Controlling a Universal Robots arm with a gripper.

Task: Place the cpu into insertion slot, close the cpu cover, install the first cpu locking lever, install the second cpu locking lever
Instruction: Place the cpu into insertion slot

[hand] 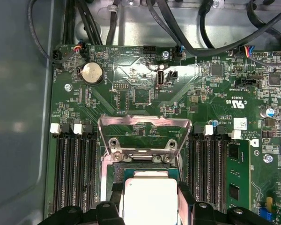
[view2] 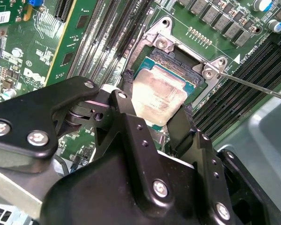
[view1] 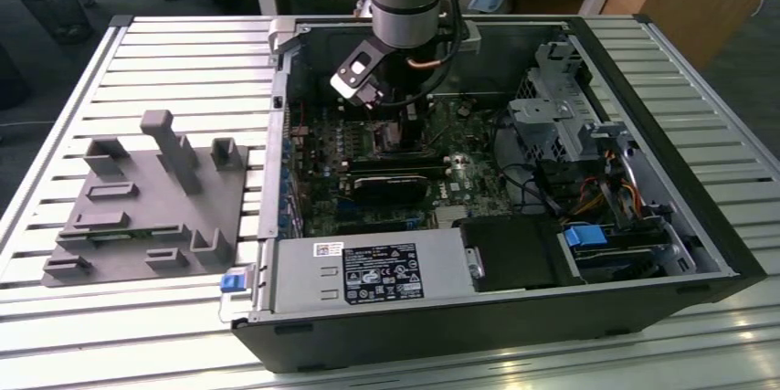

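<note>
Slatted metal table (view1: pixel 171 70) underneath, open computer case (view1: pixel 700 216) lying flat on it, and the arm drops into the upper middle of that case. At its tip the gripper (view1: pixel 375 107) is clamped narrow on the cpu (view2: pixel 160 93). In the second wrist view the two black fingers (view2: pixel 181 125) press on opposite edges of the chip, with its dull silver top facing the camera. The cpu hangs tilted right over the insertion slot (view2: pixel 174 62), whose dark bed shows just past the chip's far edge. Whether any corner touches the slot, I cannot tell.

Just beyond the slot, in the first wrist view, the cpu cover (hand: pixel 145 120) stands swung up and open, green board showing through its cut-out centre. A locking lever (view2: pixel 253 87), a thin bare rod, juts from the slot's corner and points away over the memory slots (hand: pixel 75 173), which flank the socket on both sides. Further out on the board sits a coin battery (hand: pixel 91 72), with black cables (hand: pixel 178 33) looping past the board's edge. Wider now, in the exterior view: a grey power supply box (view1: pixel 365 271) fills the case's lower centre. A grey fixture block (view1: pixel 146 198) rests on the table at the exterior view's left, close beside the case.
</note>
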